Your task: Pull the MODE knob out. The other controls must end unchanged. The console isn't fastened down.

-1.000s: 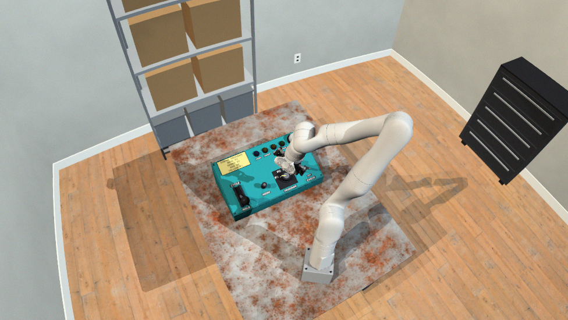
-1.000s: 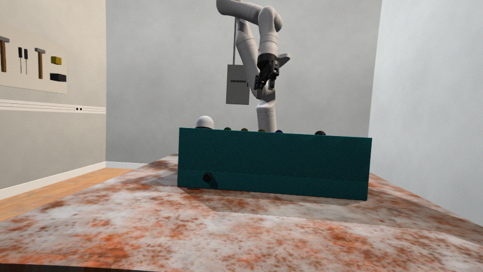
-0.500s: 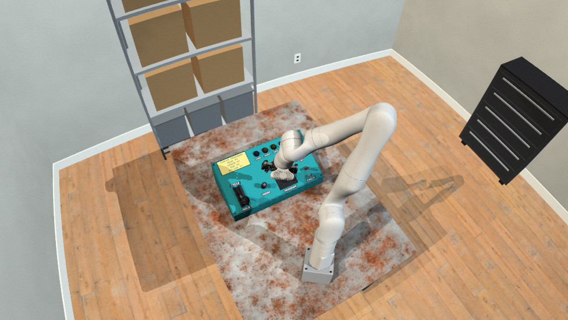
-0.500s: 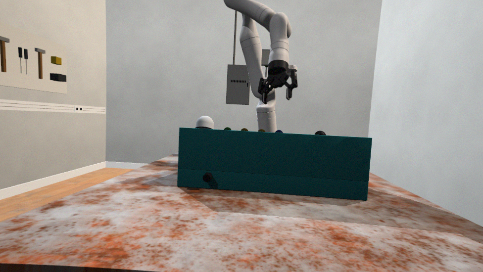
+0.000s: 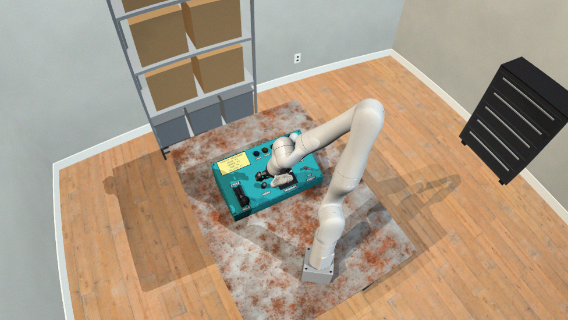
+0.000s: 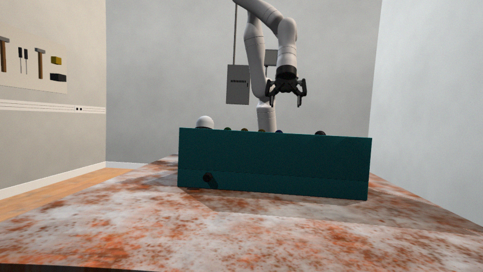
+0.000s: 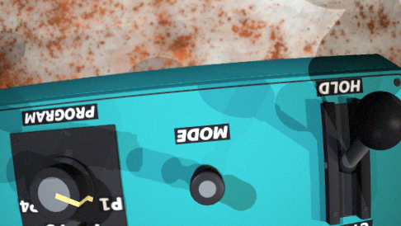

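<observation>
The teal console (image 5: 266, 180) lies on the rust-stained mat. The MODE knob (image 7: 207, 189) is a small black knob with a grey face, just below its label (image 7: 202, 134) in the wrist view; it also shows in the top view (image 5: 263, 185). My gripper (image 6: 285, 103) is open and empty. It points down and hangs well above the console's top, over the MODE knob area. In the top view the gripper (image 5: 262, 174) sits just above the knob. The fingers are out of the wrist view.
The PROGRAM dial (image 7: 55, 194) points near P1, left of the knob in the wrist view. The black ball lever (image 7: 377, 120) under HOLD stands to its right. A white dome (image 6: 204, 121) and small lamps sit along the console's far edge. Shelves (image 5: 187, 71) stand behind it.
</observation>
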`<state>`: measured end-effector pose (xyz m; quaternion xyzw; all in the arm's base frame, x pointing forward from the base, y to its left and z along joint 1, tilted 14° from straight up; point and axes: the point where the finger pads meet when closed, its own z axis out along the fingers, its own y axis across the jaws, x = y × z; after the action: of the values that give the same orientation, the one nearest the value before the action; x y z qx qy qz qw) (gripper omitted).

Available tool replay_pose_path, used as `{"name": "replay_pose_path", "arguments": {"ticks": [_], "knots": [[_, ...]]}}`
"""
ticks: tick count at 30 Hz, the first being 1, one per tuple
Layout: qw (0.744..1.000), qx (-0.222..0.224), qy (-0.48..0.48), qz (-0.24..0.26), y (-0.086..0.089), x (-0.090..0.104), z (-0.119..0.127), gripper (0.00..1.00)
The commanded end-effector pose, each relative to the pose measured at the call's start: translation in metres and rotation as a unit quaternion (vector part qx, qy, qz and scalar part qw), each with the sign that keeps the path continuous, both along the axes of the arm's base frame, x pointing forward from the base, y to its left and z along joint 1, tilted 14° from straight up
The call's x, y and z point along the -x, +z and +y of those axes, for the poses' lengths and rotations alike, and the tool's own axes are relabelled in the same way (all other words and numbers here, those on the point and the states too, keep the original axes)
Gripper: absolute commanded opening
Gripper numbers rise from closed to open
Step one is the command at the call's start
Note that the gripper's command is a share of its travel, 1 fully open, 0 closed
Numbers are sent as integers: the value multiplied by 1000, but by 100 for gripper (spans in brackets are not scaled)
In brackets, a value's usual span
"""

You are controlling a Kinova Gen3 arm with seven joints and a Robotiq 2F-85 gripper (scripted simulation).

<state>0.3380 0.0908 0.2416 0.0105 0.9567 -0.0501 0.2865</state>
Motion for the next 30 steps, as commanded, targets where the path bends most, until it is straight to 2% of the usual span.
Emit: {"name": "replay_pose_path", "arguments": {"ticks": [1, 19, 20, 30], "knots": [[1000, 13, 23, 2, -2, 0, 4, 100], [998, 29, 49, 4, -5, 0, 9, 100], [998, 29, 49, 4, -5, 0, 9, 77], [998, 29, 49, 4, -5, 0, 9, 77]]}}
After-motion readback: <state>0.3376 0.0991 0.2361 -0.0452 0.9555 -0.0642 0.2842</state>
